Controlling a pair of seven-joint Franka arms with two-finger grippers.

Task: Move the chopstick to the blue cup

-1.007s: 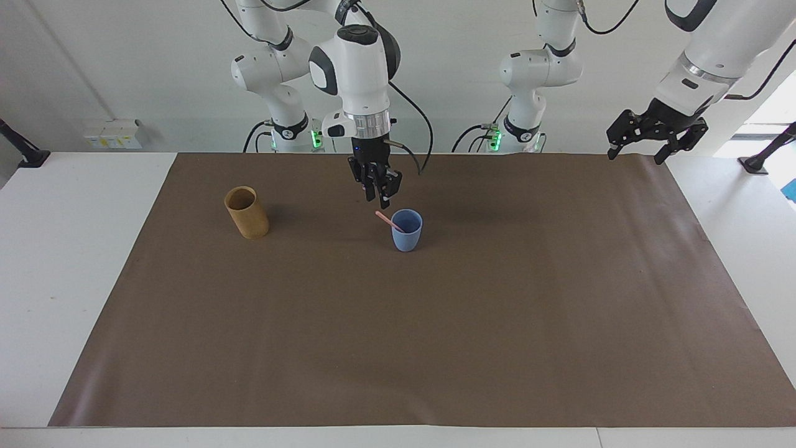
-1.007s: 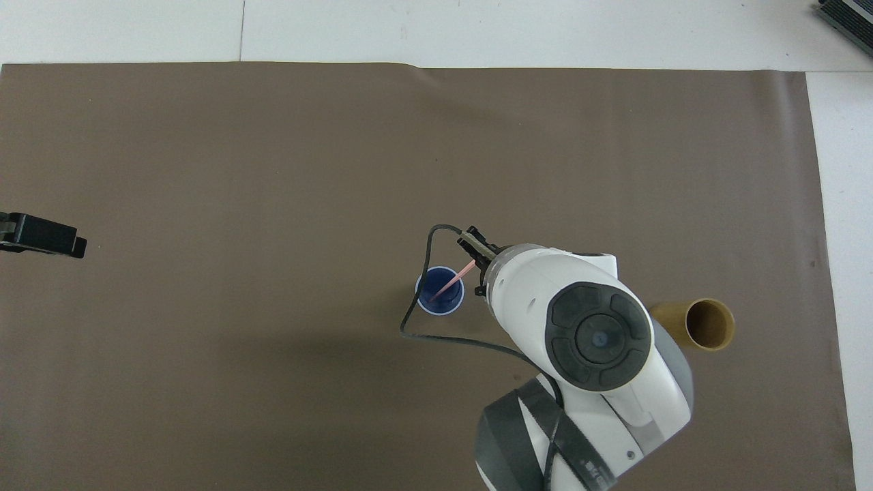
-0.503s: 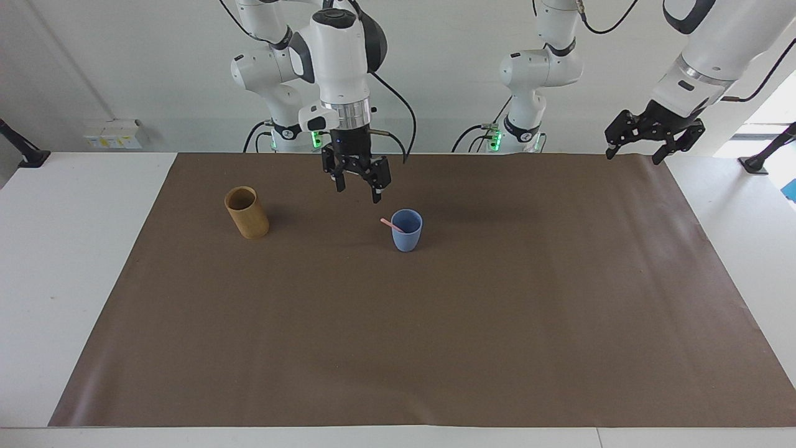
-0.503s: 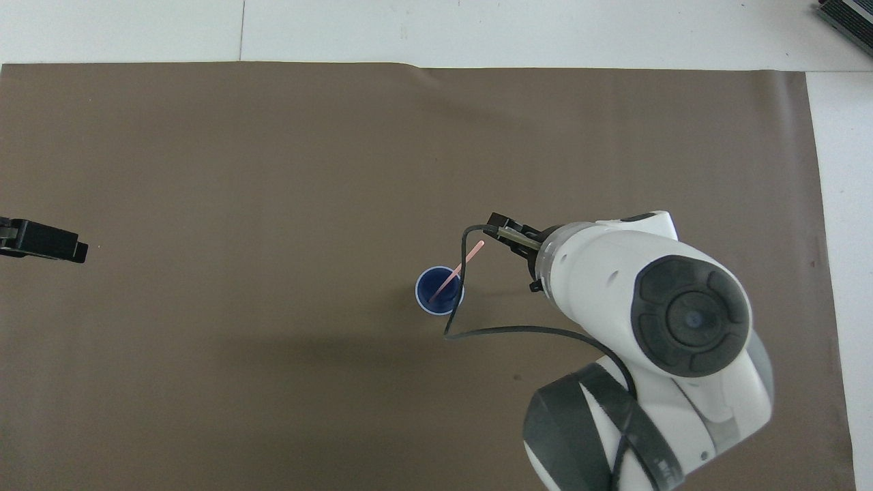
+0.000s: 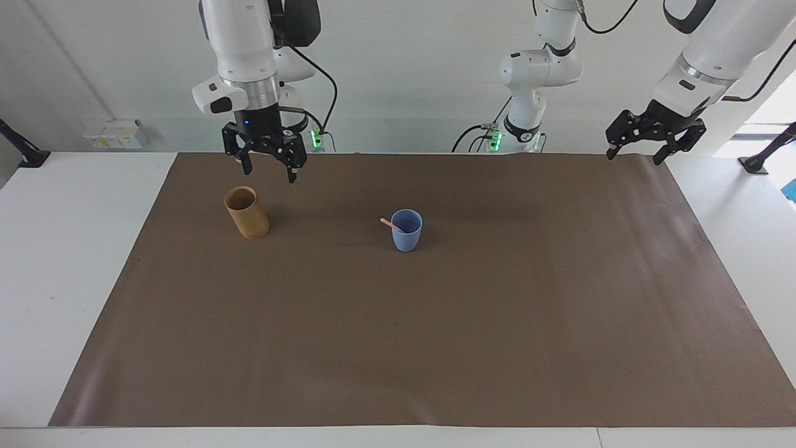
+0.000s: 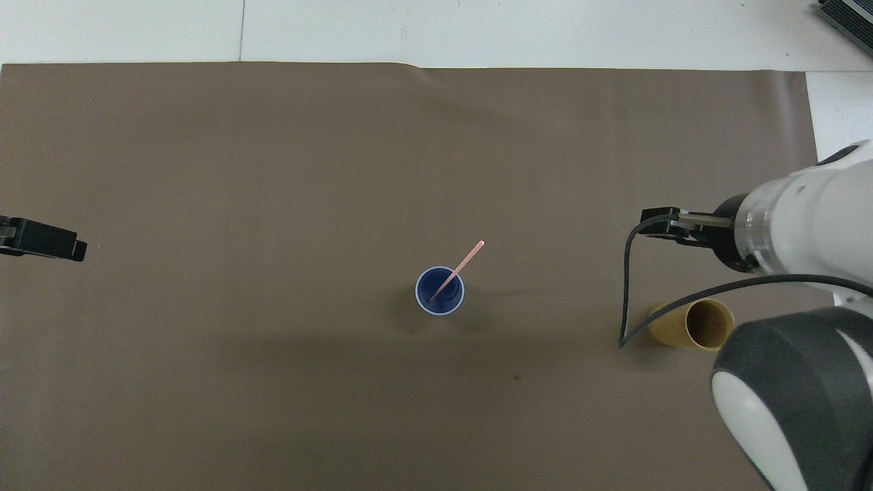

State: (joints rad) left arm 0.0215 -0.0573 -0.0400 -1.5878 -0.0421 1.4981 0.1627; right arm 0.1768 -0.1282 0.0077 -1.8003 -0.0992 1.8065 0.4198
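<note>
In the facing view, a pink chopstick [image 5: 390, 224] is seen leaning in the blue cup [image 5: 407, 230] at mid-frame, while the right gripper [image 5: 265, 160], spread wide and empty, hangs at upper left above the tan holder [image 5: 247, 212], and the left gripper [image 5: 654, 138], apparently open and idle, waits at upper right. In the overhead view, the holder [image 6: 694, 324] at lower right seems empty, though its inside is dim. The transfer is judged done, so only retreat is called for; a brown mat [image 6: 273, 170] is laid over the white table [image 6: 477, 31].

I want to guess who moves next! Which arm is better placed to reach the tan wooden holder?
Probably the right. The right gripper hangs open just by the tan wooden cylindrical holder; the left gripper waits away at the left arm's end.
</note>
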